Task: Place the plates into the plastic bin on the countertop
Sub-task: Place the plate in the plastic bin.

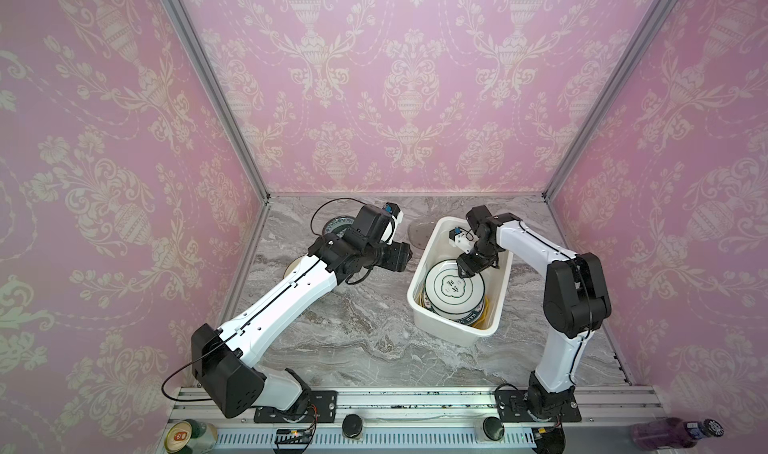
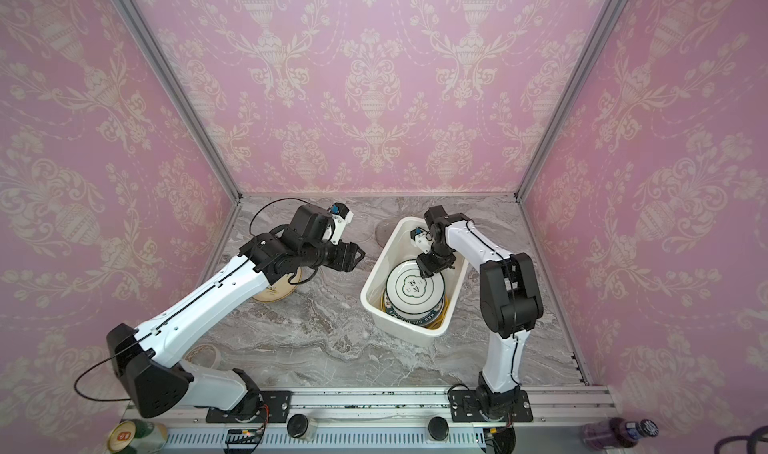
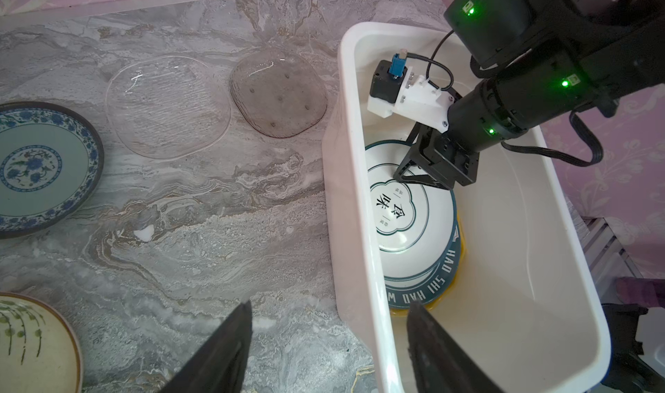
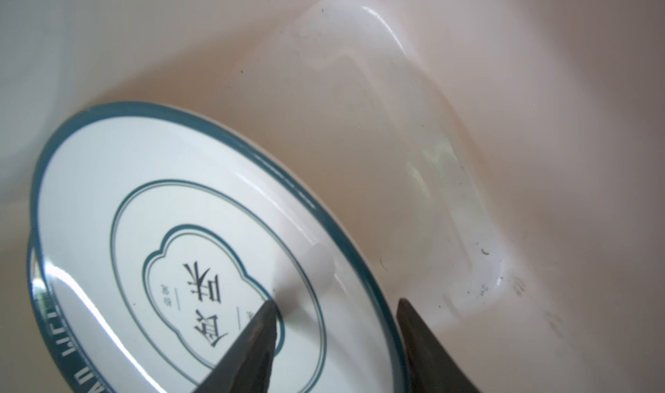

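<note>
On grey marble countertop [image 1: 353, 327], pink damask walls [image 1: 407, 77]: white plastic bin [image 1: 449, 329], teal-rimmed plate [image 1: 451, 294] uppermost inside; smoky glass plate [image 3: 279, 92] beside. Right gripper [image 1: 463, 274] parted astride that rim, released; left gripper [image 3: 329, 304] spread, empty.

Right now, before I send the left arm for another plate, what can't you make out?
Stack under the top white plate in the plastic bin: count hidden, only rims show, left wrist view.
Teal patterned plate, cream floral plate: cut off by that view's edge; left arm mostly covers them in both top views.
Right pincer: contact with plate unclear.
</note>
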